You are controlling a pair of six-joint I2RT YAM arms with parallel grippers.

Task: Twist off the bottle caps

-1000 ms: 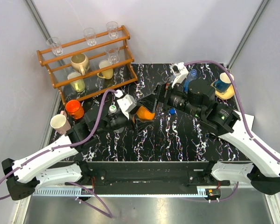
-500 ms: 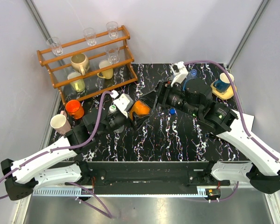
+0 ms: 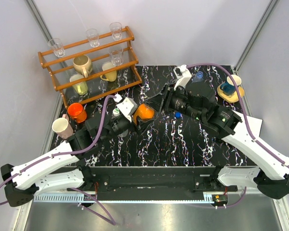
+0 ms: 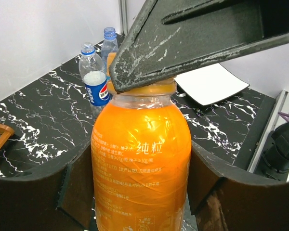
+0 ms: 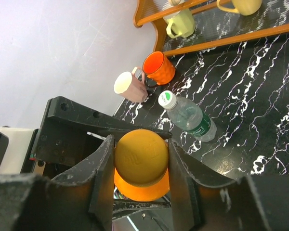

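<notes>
Both arms are reaching inward and meeting over the middle of the black marble table. The left arm is stretching forward from the near left, and its left gripper is clamping the body of the squat orange bottle between both fingers. The right arm is bending in from the right with its wrist turned toward the bottle, and the right gripper is closing narrowly on the orange cap. The green-label bottle is standing on the table just beside the left arm. The blue-red bottle and the blue bottle are standing together further back. Compared with a second ago, the orange bottle is sitting slightly further back and left, and the left wrist is turned slightly.
</notes>
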